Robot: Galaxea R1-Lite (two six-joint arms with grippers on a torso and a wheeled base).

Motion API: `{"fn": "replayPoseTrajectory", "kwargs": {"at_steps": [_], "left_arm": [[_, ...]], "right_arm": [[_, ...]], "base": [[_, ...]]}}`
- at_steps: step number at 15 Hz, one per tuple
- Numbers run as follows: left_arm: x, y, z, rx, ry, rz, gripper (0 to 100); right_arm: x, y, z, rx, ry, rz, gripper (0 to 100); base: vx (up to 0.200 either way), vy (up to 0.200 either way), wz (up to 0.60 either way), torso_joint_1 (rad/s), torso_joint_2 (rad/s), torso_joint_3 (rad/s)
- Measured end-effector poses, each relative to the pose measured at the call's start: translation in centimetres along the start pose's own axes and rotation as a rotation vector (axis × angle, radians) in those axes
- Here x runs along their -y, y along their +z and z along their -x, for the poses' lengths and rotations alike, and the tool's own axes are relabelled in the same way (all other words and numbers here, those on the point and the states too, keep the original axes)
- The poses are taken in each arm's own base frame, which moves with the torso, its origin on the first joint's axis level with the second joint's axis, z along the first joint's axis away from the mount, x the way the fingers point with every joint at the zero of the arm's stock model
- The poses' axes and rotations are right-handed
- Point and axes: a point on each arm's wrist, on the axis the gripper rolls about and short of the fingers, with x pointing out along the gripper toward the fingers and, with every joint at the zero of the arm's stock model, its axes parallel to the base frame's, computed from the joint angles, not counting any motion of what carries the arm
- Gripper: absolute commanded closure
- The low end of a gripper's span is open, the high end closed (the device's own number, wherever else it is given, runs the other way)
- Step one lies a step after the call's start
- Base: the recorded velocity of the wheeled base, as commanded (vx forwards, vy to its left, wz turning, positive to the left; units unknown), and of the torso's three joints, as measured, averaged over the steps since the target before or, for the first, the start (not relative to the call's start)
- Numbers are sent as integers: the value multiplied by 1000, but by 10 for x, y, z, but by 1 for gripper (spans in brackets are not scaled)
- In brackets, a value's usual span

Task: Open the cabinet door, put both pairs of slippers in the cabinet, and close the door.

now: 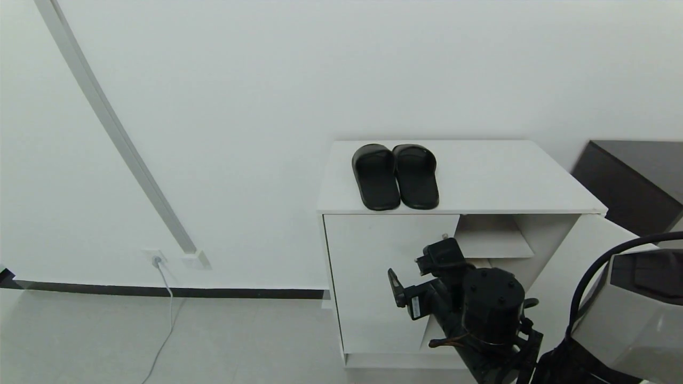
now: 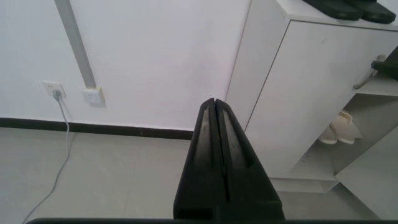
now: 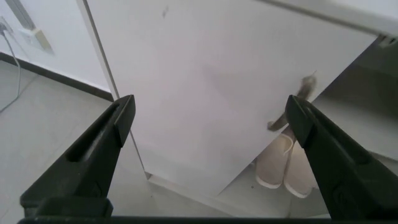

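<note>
A pair of black slippers [image 1: 395, 176] lies side by side on top of the white cabinet [image 1: 480, 186]. The cabinet's left door [image 1: 384, 277] is closed; its small handle [image 1: 444, 235] sits near the inner edge. The right door [image 1: 576, 277] is swung open. A pair of white slippers [image 3: 286, 168] stands on a lower shelf inside, also seen as the white slippers [image 2: 342, 127]. My right gripper [image 3: 210, 106] is open in front of the closed door, close to the handle [image 3: 297, 106]. My left gripper [image 2: 216, 106] is shut on nothing, low and off to the cabinet's left.
A dark piece of furniture [image 1: 635, 181] stands right of the cabinet. On the wall to the left there is an outlet [image 1: 155, 260] with a cable trailing down onto the grey floor [image 1: 160, 341]. A slanted grey strip [image 1: 106, 117] runs across the wall.
</note>
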Motion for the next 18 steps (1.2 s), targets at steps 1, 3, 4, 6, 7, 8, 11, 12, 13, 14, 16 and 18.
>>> {"fn": "replayPoseTrajectory", "kwargs": {"at_steps": [1, 3, 4, 6, 7, 8, 11, 12, 13, 14, 16, 18], "left_arm": [[0, 0, 0, 0, 0, 0, 100], [0, 0, 0, 0, -1, 0, 100], [0, 0, 0, 0, -1, 0, 100], [0, 0, 0, 0, 0, -1, 100], [0, 0, 0, 0, 0, -1, 100], [0, 0, 0, 0, 0, -1, 100], [0, 0, 0, 1, -1, -1, 100], [0, 0, 0, 0, -1, -2, 100], [0, 0, 0, 0, -1, -4, 100], [0, 0, 0, -1, -1, -5, 100], [0, 0, 0, -1, -1, -5, 100], [0, 0, 0, -1, -2, -6, 100]], "right_arm": [[0, 0, 0, -1, 1, 0, 0], [0, 0, 0, -1, 1, 1, 0], [0, 0, 0, -1, 1, 1, 0], [0, -1, 1, -4, 2, 16, 0], [0, -1, 2, -5, 17, 24, 0], [1, -1, 2, -2, 40, 29, 0], [5, 4, -4, -23, 49, 53, 0], [7, 9, -11, -55, 39, 64, 0], [6, 17, -18, -91, 33, 56, 0], [6, 28, -26, -120, 24, 31, 0], [5, 60, -40, -120, -27, -42, 0], [6, 88, -51, -82, -98, -120, 0]], "base": [[0, 0, 0, 271, -623, -339], [0, 0, 0, 212, -471, -266], [0, 0, 0, 193, -417, -227], [0, 0, 0, 186, -393, -212], [0, 0, 0, 100, -232, -119], [0, 0, 0, 32, -61, -32], [0, 0, 0, 0, 0, 0], [0, 0, 0, 0, 0, 0], [0, 0, 0, 0, 0, 0], [0, 0, 0, 0, 0, 0], [0, 0, 0, 0, 0, 0], [0, 0, 0, 0, 0, 0]]}}
